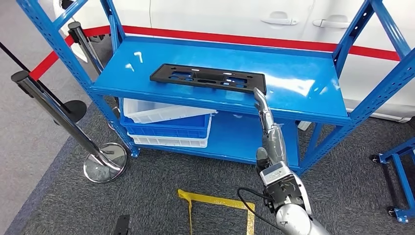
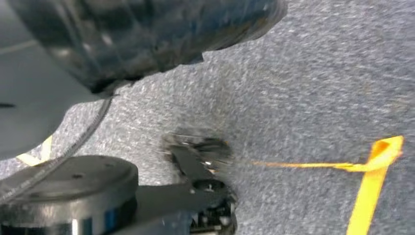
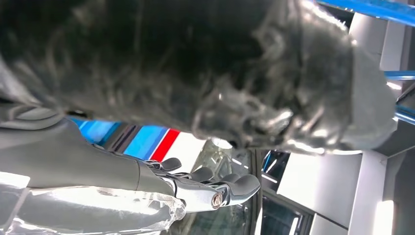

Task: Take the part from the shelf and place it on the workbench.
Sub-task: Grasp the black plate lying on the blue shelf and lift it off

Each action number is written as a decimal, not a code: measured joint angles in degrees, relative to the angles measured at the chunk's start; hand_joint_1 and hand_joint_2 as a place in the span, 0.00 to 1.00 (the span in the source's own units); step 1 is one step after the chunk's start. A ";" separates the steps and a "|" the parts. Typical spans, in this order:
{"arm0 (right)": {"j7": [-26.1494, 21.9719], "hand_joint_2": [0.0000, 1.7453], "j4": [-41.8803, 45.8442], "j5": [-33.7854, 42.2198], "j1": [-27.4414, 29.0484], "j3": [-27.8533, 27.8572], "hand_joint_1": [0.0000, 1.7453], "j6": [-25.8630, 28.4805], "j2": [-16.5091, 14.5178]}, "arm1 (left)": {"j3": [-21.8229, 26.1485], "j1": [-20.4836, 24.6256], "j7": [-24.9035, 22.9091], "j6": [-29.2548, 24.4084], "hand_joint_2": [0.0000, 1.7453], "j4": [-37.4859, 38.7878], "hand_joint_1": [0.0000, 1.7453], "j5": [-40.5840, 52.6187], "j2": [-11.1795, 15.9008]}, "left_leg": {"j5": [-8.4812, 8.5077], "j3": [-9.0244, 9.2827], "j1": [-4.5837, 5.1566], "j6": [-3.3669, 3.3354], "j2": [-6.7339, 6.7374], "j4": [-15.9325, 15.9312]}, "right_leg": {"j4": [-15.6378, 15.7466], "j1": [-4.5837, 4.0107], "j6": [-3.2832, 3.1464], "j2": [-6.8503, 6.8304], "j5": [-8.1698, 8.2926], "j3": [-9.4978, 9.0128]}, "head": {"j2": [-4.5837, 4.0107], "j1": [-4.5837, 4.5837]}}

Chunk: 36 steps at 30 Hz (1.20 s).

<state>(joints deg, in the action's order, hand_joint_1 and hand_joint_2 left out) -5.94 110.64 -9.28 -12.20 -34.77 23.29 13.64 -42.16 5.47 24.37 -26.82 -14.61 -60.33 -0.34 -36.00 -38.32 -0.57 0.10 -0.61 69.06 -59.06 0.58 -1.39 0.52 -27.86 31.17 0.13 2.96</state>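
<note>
Clearly outstretched toward 12 o'clock, the right robot hand [image 1: 263,105] holds nothing, fingers straight and slightly apart, tips in the air, clear of the black part on the blue shelf [image 1: 303,88]; the left robot hand's state I cannot tell.

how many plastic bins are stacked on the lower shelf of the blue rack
3: a white plastic bin tilted on top, a blue plastic bin beneath it, and another white plastic bin at the bottom. The upper blue metal shelf may hide more behind.
</note>
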 joint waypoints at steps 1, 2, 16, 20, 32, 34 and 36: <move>0.04 0.00 -0.10 -0.02 -0.02 -0.02 0.00 -0.10 0.00 | -0.01 -0.05 -0.08 0.00 0.00 0.03 0.00 0.05 0.01 | 3.64 0.08 -0.01 -0.19 0.03 -3.43 | 0.00 -0.01 0.17 0.04 -0.79 -0.88 | 0.00 -0.01; 0.08 0.00 -0.21 -0.03 -0.05 -0.07 0.00 -0.21 0.00 | -0.01 -0.07 -0.18 -0.02 0.00 0.06 0.00 0.10 0.03 | 7.04 0.19 0.12 -0.43 0.09 -6.28 | -0.08 -0.05 0.45 0.13 -1.58 -1.72 | 0.00 -0.04; 0.65 0.00 -1.06 -1.21 -0.61 -0.93 0.00 -0.66 0.09 | -0.36 0.32 -1.12 -0.11 0.00 0.16 0.00 0.32 0.25 | 7.90 6.39 0.99 -3.26 -0.14 -10.13 | -8.35 -0.38 1.80 0.04 -1.36 6.74 | 0.00 -0.37; 0.96 0.00 -1.43 -1.07 -0.63 -1.15 0.00 -0.86 0.18 | -0.59 0.46 -1.67 -0.40 0.00 0.16 0.00 0.40 0.17 | 6.91 7.21 1.01 -2.49 -0.30 -10.05 | -1.11 -1.37 0.60 -0.02 2.50 5.39 | 0.00 -0.16; 0.85 0.00 -2.77 -1.23 -0.94 -2.81 0.00 -0.81 0.15 | -1.78 0.61 -3.28 -0.84 0.00 0.16 0.00 0.98 0.36 | 8.10 1.57 -0.78 1.21 0.24 -5.12 | -0.01 0.24 0.30 -0.31 2.90 3.41 | 0.00 0.26; 0.86 0.00 -3.06 -1.62 -1.10 -3.04 0.00 -0.75 0.11 | -1.93 0.68 -3.53 -0.65 0.00 0.16 0.00 0.97 0.36 | 9.00 2.89 -0.68 0.94 0.24 -9.24 | -0.40 0.27 1.04 -0.28 2.63 3.67 | 0.00 0.31; 1.14 0.00 -3.35 -2.11 -1.24 -3.29 0.00 -0.72 0.11 | -2.10 0.56 -3.75 -0.49 0.00 0.16 0.00 0.95 0.36 | 8.84 3.07 -0.47 0.01 0.18 -9.65 | -0.45 0.15 1.91 -0.27 2.49 3.75 | 0.00 0.33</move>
<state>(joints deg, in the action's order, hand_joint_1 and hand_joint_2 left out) -4.80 107.29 -11.39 -13.44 -38.07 22.57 13.75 -44.27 6.03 20.62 -27.31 -14.45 -59.37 0.02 -27.16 -35.25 -1.04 0.11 -0.44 59.42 -59.50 0.73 0.52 0.25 -25.36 34.92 0.13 3.28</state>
